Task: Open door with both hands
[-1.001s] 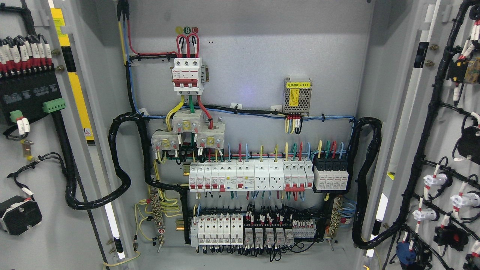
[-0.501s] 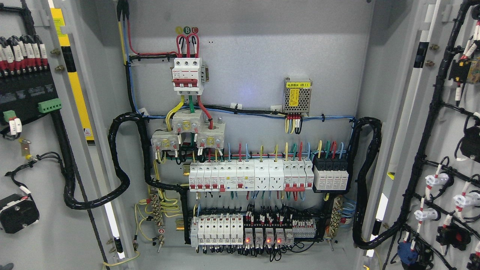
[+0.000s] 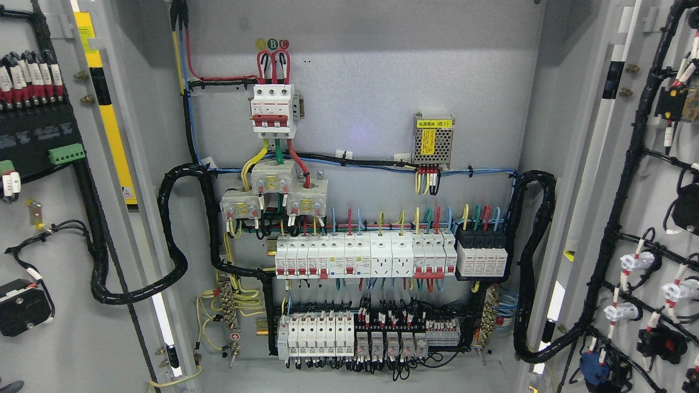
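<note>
Straight ahead of us, an electrical cabinet stands wide open, its grey back panel (image 3: 371,82) fully exposed. The left door (image 3: 54,327) is swung out to the picture's left edge and the right door (image 3: 644,180) to the right edge, each showing its wired inner face. Between them we see a white three-pole breaker (image 3: 274,112) with a red handle near the top, a small power supply (image 3: 433,140) with a yellow label, a white breaker row (image 3: 363,256) in the middle and relays (image 3: 390,344) below. A dark sliver (image 3: 10,386) sits at the bottom left corner; we cannot tell what it is. Neither hand can be made out for certain, so we cannot tell how their fingers are set or whether they hold anything. We judge the opening essentially done, with at most a little widening left.
</note>
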Tool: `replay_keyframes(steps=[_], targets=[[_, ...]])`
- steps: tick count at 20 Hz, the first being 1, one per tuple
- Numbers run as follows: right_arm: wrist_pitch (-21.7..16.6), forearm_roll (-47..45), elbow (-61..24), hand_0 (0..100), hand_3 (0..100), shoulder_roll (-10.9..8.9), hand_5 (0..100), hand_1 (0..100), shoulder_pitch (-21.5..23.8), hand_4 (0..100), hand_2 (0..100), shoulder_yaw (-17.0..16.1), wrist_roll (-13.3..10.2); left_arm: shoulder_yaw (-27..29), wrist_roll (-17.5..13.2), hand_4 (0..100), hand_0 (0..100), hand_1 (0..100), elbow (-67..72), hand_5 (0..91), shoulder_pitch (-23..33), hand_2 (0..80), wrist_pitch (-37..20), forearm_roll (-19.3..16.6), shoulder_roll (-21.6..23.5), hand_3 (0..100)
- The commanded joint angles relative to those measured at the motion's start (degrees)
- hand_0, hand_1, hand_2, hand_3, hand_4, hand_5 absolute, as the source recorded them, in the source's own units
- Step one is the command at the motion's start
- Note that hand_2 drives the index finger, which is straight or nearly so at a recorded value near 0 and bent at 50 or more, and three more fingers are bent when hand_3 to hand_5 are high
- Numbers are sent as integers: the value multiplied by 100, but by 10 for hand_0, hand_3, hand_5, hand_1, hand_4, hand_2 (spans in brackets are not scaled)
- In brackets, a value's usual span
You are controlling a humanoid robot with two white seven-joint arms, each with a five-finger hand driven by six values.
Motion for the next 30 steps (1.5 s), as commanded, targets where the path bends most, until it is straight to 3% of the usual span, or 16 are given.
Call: replay_keyframes(steps=[1, 9, 17, 22, 25, 30], targets=[[-6, -5, -17, 0, 0, -41, 0, 500, -10, 0, 40, 144, 38, -16, 1, 0, 120, 556, 270, 0, -118, 0, 13, -14, 102, 0], [-68, 12, -114, 0, 0, -111, 0, 500, -89, 0, 40, 601, 64, -16, 1, 0, 120, 556, 270, 0, -136, 0, 74, -5, 94, 0], [-24, 178, -35, 0, 0, -199, 0, 500, -63, 0, 40, 1356, 73, -16, 1, 0, 120, 556, 182, 0, -127, 0, 74, 4, 76, 0], [-24, 662, 553, 0, 0, -296, 0, 500, -1, 0, 40, 1875, 73, -25, 1, 0, 120, 556, -124, 0, -75, 0, 74, 13, 59, 0], [-32, 680, 1158, 0, 0, -278, 0, 500, 8, 0, 40, 2068, 73, -270, 1, 0, 120, 556, -336, 0, -40, 0, 74, 4, 41, 0], [-41, 680, 1845, 0, 0, -261, 0, 500, -1, 0, 40, 2104, 73, -990, 27, 0, 120, 556, -873, 0, 215, 0, 57, -92, -64, 0]])
